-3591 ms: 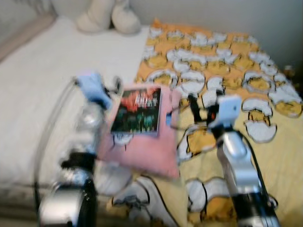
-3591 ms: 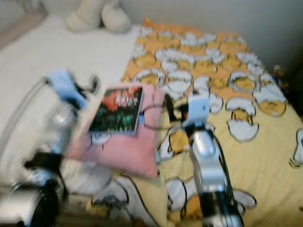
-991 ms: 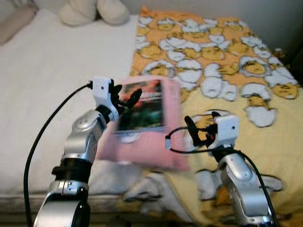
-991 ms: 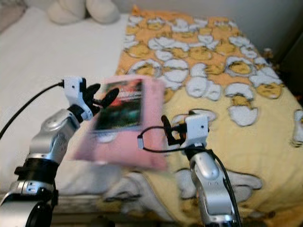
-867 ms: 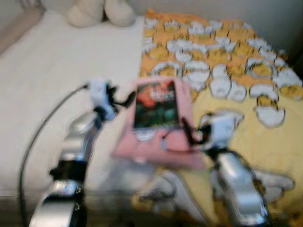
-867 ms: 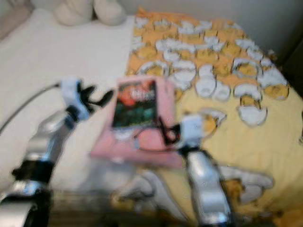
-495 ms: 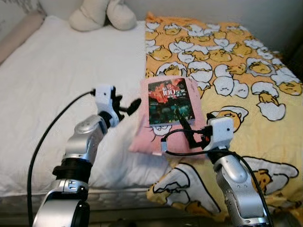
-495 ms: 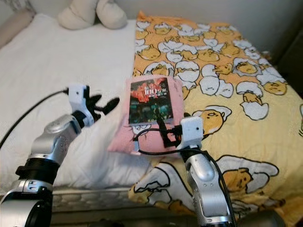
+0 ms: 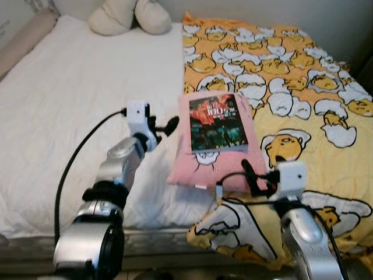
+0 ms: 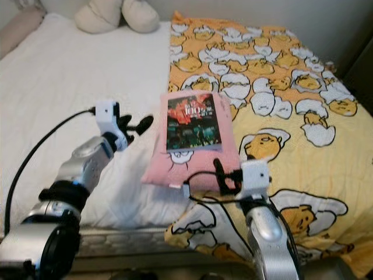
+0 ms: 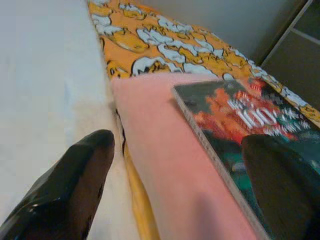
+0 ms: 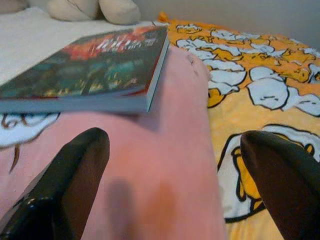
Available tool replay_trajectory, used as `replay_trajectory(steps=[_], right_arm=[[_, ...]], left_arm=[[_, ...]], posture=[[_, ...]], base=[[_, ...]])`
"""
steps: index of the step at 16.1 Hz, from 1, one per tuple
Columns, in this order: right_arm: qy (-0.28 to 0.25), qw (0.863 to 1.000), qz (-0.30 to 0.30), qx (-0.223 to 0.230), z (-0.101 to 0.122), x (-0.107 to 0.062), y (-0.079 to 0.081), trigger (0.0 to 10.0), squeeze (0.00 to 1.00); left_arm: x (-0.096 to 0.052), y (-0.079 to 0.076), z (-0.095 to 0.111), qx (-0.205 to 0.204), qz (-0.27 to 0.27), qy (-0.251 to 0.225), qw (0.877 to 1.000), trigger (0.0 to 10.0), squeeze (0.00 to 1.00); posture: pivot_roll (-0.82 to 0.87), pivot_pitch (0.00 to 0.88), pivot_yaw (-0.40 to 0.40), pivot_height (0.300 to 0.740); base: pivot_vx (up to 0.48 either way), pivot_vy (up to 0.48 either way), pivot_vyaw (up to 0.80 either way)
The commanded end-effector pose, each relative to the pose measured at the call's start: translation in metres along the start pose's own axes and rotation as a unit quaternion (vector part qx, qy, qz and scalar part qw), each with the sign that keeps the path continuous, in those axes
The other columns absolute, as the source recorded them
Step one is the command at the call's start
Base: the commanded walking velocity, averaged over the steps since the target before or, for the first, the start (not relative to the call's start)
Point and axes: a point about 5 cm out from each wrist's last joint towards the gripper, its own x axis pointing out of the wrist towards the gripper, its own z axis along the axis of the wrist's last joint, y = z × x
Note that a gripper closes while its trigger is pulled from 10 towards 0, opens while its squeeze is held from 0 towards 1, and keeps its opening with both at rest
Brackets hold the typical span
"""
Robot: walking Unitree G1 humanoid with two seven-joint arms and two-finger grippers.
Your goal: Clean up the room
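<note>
A pink pillow (image 9: 201, 169) lies on the bed across the seam between the white sheet and the yellow duvet. A dark book (image 9: 217, 122) with a white title over red artwork rests flat on top of it. My left gripper (image 9: 165, 127) is open just off the pillow's left edge; in the left wrist view its fingers (image 11: 75, 185) spread wide toward the pillow (image 11: 160, 150) and book (image 11: 235, 120). My right gripper (image 9: 247, 176) is open at the pillow's near right corner. In the right wrist view the pillow (image 12: 165, 165) and the book's edge (image 12: 100, 65) lie ahead of it.
The white sheet (image 9: 70, 87) covers the bed's left half and a yellow duvet with an egg pattern (image 9: 303, 76) the right. A cream plush toy (image 9: 131, 14) sits at the head, with a bolster (image 9: 23, 41) along the far left. The bed's front edge is just below my arms.
The camera has shifted and steadied. The pillow with the book, blurred and looking raised a second ago, now lies still on the bed. My right gripper sits nearer its front corner.
</note>
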Motion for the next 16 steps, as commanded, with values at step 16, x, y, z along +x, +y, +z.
replay_trajectory(steps=[16], right_arm=[[0.004, 1.0, 0.004, -0.014, -0.009, -0.022, 0.011, 10.0, 0.0]], left_arm=[[0.016, -0.058, -0.037, 0.007, -0.083, 0.048, 0.995, 10.0, 0.0]], posture=[[-0.14, 0.071, 0.05, 0.74]], base=[[0.0, 0.0, 0.0]])
